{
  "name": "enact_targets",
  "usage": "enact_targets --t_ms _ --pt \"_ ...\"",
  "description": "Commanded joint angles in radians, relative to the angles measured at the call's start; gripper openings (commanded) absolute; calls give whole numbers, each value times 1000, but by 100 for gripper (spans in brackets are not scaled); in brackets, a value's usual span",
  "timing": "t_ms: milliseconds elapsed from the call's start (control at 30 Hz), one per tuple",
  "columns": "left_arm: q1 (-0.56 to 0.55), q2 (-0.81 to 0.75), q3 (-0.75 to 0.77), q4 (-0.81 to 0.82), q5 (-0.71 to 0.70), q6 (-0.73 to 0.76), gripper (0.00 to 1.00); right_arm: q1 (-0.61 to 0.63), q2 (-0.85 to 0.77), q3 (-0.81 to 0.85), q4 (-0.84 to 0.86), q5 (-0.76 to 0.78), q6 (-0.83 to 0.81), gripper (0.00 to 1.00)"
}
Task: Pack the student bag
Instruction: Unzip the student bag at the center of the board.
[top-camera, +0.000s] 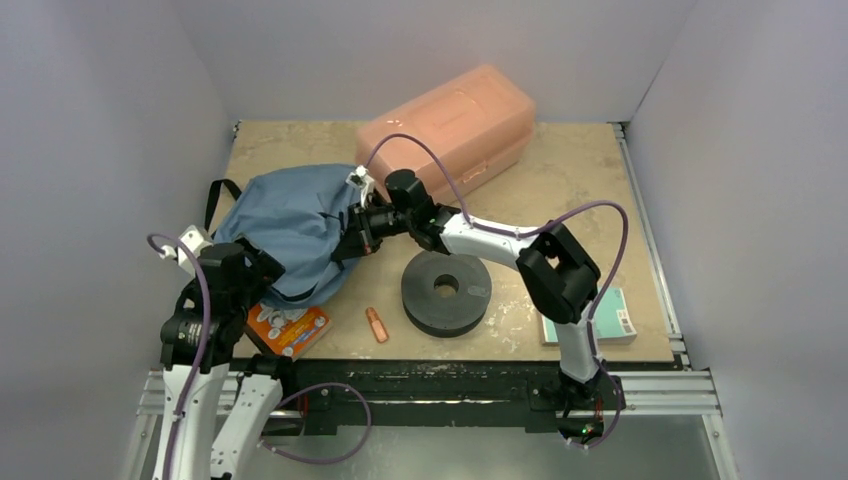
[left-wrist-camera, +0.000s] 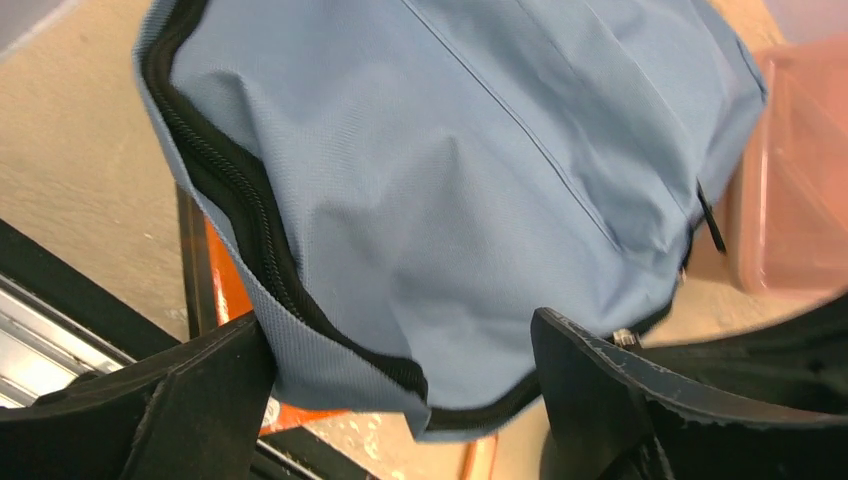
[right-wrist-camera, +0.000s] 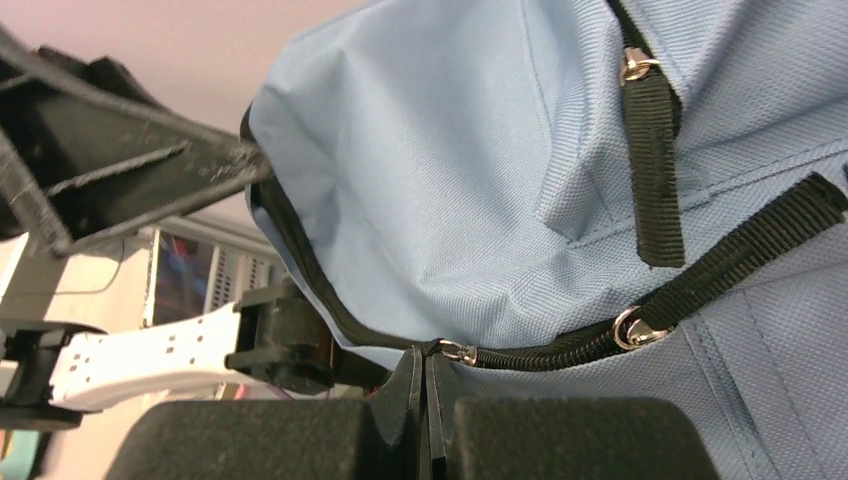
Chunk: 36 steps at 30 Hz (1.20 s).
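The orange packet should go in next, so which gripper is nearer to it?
Left. The left gripper hangs open just above the orange packet at the near edge of the student bag; the right gripper is shut on the bag farther back.

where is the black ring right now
In the top view the black ring lies near the table's front edge, right of the blue bag, a small orange tube just to its left.

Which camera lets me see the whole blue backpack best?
The top external view: it shows the whole student bag, rounded and slumped. The left wrist view only shows a close patch of blue fabric and its zipper. The right wrist view is also just a close-up of fabric and zipper.
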Motion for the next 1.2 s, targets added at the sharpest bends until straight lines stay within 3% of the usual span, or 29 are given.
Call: enact_targets --t_ms 0,67,200,333,433,533,633,700,767,833,867,900,1167 --pt "1 41 91 -54 179 4 91 -17 10 108 42 28 80 0" --pt "1 60 112 -11 319 76 84 -20 5 121 38 44 81 0" --pt "1 45 107 96 493 181 83 -32 3 144 18 69 65 0" --pt "1 42 133 45 402 225 89 -63 19 191 -4 78 59 0" --pt "1 74 148 -69 235 136 91 -82 45 243 -28 90 50 0" --pt "0 108 110 -72 248 50 92 -90 60 276 -37 83 42 0" --pt "1 133 53 47 294 24 90 -91 61 288 -71 87 12 0" --pt "1 154 32 116 275 33 84 -94 53 286 -88 88 -6 0" --pt "0 171 0 187 219 56 67 -93 39 273 -104 93 -35 0" --pt "1 184 -45 274 183 88 23 -94 23 256 -146 127 -82 0" --pt "2 196 -54 290 163 83 8 -93 20 251 -169 139 -108 0" --pt "1 212 -59 303 158 82 2 -93 21 249 -194 150 -135 0" --pt "1 178 -167 413 168 -18 0 -36 38 274 -443 366 -359 0"
